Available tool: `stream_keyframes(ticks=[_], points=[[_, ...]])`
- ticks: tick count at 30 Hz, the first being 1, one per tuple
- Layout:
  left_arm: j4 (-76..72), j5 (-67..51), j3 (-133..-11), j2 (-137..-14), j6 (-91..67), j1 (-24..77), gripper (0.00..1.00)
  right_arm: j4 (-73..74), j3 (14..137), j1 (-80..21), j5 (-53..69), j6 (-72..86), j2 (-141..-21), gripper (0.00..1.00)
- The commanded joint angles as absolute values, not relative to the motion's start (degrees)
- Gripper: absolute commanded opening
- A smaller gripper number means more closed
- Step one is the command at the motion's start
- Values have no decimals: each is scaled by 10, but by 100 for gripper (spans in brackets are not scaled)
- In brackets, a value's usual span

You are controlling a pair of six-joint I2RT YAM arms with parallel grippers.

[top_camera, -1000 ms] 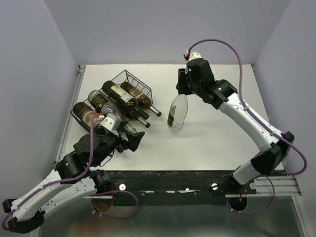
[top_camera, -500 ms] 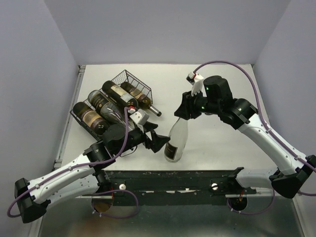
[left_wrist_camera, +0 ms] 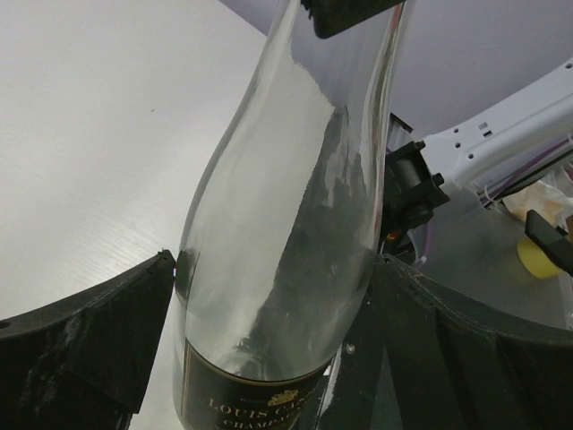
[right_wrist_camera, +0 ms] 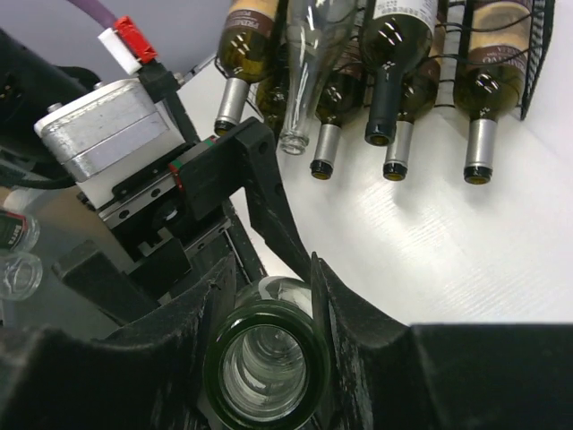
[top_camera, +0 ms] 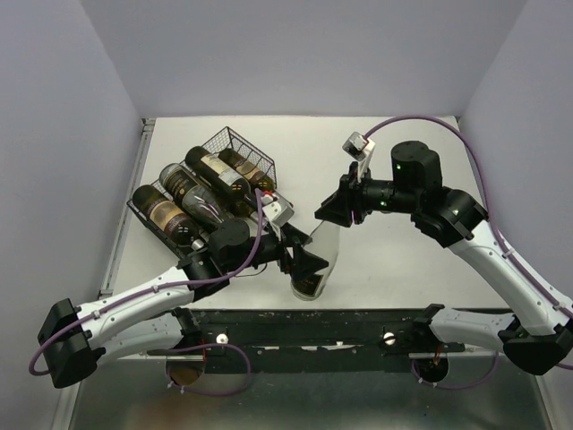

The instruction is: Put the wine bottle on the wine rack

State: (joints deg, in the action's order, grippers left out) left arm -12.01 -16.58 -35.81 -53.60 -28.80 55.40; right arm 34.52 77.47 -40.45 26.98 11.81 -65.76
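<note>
The wine bottle, clear glass with a dark label, hangs tilted over the table's front middle. My right gripper is shut on its neck; in the right wrist view the green-rimmed mouth sits between my fingers. My left gripper is open, with its jaws straddling the bottle's lower body just above the label; the fingers stand close on either side. The wine rack, black wire, lies at the back left, holding several bottles.
The racked bottles point their necks toward the table's middle and show along the top of the right wrist view. The left arm reaches across in front of the rack. Grey walls enclose the table.
The left arm swung right from beside the rack, and its open jaws now bracket the bottle. The right arm carried the bottle toward the front edge and slightly left, tilting it.
</note>
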Motion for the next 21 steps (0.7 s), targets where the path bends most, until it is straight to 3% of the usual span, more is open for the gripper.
stream_keyframes(ticks=[1,14,19,21], points=[[-175,-221,-361,-549,-276,555,99,237,792,-407,365,140,-626,1],[-278,-272,-348,-584,-270,559,97,180,781,-408,450,152,-607,1],[-264,-261,-351,-572,-251,559,45,198,782,-408,442,145,-601,1],[-236,-248,-359,-564,-232,559,0,208,783,-407,435,143,-599,1]])
